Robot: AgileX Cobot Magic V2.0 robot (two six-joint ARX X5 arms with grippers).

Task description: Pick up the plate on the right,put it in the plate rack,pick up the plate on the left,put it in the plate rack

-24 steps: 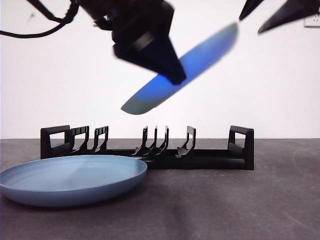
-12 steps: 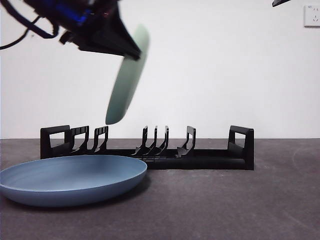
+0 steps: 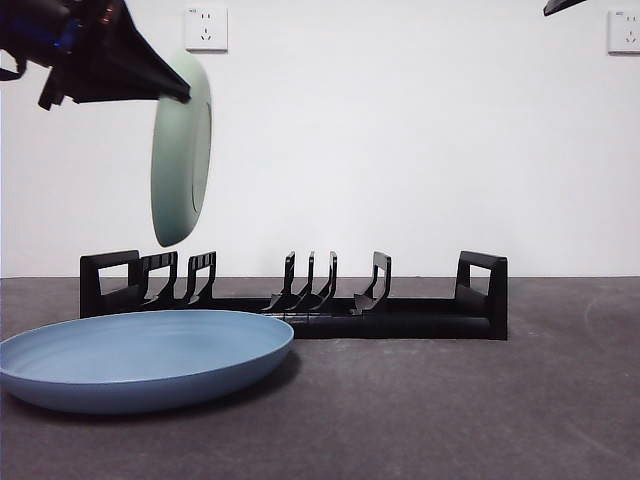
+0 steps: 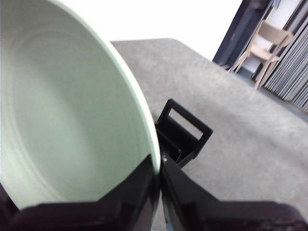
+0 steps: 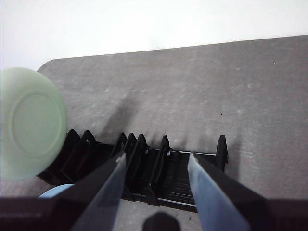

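Observation:
A pale green plate (image 3: 182, 150) hangs nearly upright in the air above the left end of the plate rack (image 3: 300, 300). My left gripper (image 3: 175, 92) is shut on its upper rim, and the left wrist view shows the jaws (image 4: 158, 168) pinching the plate's edge (image 4: 62, 120) over the rack's looped handle (image 4: 185, 130). A blue plate (image 3: 140, 355) lies flat on the table in front of the rack's left part. My right gripper (image 5: 156, 158) stands open and high above the rack (image 5: 159, 173), holding nothing; only its tip (image 3: 565, 5) shows in the front view.
The dark grey table (image 3: 450, 400) runs to a white wall with two sockets (image 3: 205, 28) (image 3: 624, 32). The rack's slots hold nothing. A chair (image 4: 262, 43) stands beyond the table's far end.
The left gripper carried the green plate leftward and turned it from a slant to nearly upright. The right gripper drew back to the top right corner.

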